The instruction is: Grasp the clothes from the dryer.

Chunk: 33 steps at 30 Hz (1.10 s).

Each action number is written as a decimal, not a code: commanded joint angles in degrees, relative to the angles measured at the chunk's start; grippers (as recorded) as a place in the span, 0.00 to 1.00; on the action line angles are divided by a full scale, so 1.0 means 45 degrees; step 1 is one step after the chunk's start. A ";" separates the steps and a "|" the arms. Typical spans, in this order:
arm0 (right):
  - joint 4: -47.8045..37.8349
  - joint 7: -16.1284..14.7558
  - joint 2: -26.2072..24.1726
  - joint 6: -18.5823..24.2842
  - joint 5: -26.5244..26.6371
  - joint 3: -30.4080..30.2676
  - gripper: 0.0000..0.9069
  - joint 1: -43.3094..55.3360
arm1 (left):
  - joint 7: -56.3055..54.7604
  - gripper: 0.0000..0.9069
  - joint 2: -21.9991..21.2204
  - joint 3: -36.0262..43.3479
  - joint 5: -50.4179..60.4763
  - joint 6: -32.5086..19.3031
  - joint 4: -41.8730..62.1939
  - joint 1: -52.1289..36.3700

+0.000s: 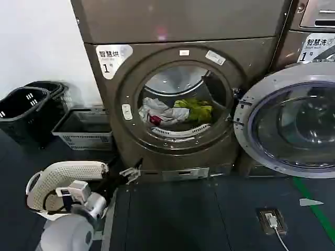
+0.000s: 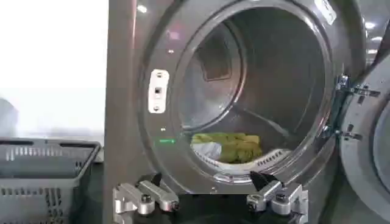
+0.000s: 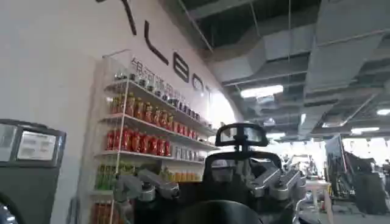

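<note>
the clothes (image 1: pixel 175 111) look light, limp; left gripper (image 2: pixel 210 196), wide open and empty, should pinch the heap's top at 12 o'clock inside the dryer (image 1: pixel 157 151).

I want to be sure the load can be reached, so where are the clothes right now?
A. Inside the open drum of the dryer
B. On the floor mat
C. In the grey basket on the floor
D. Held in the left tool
A: the clothes lie at the bottom of the drum of the dryer, its round opening uncovered.
</note>
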 commanded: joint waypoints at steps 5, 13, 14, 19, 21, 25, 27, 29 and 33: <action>0.0088 -0.0615 0.0174 0.0814 0.0502 -0.0131 1.00 0.0050 | 0.0047 1.00 0.0011 -0.0024 0.0094 0.0375 -0.0145 0.0078; 0.0022 -0.0495 0.0108 0.0823 0.0559 -0.0094 1.00 0.0097 | 0.0051 1.00 0.0026 -0.0081 0.0046 0.0380 -0.0188 0.0047; 0.0020 -0.0492 0.0112 0.0827 0.0568 -0.0093 1.00 0.0097 | 0.0052 1.00 0.0016 -0.0075 0.0043 0.0379 -0.0186 0.0040; -0.0027 -0.0500 0.0082 0.0841 0.0587 -0.0051 1.00 0.0105 | 0.0057 1.00 0.0074 0.0003 0.0030 0.0387 -0.0049 -0.0084; -0.0038 -0.0490 0.0085 0.0844 0.0606 -0.0045 1.00 0.0118 | 0.0056 1.00 0.0084 0.0003 0.0013 0.0399 -0.0032 -0.0143; -0.0043 -0.0497 0.0069 0.0827 0.0633 -0.0035 1.00 0.0146 | 0.0053 1.00 0.0025 0.0025 0.0053 0.0394 -0.0001 -0.0161; -0.0042 -0.0498 0.0058 0.0828 0.0648 -0.0034 1.00 0.0151 | 0.0051 1.00 0.0007 0.0031 0.0050 0.0392 -0.0015 -0.0143; -0.0063 -0.0500 0.0042 0.0832 0.0663 -0.0029 1.00 0.0151 | 0.0051 1.00 0.0003 0.0027 0.0061 0.0384 -0.0025 -0.0140; -0.0091 -0.0455 0.0026 0.0910 0.0711 -0.0021 1.00 0.0151 | 0.0052 1.00 -0.0025 0.0015 0.0059 0.0386 -0.0053 -0.0151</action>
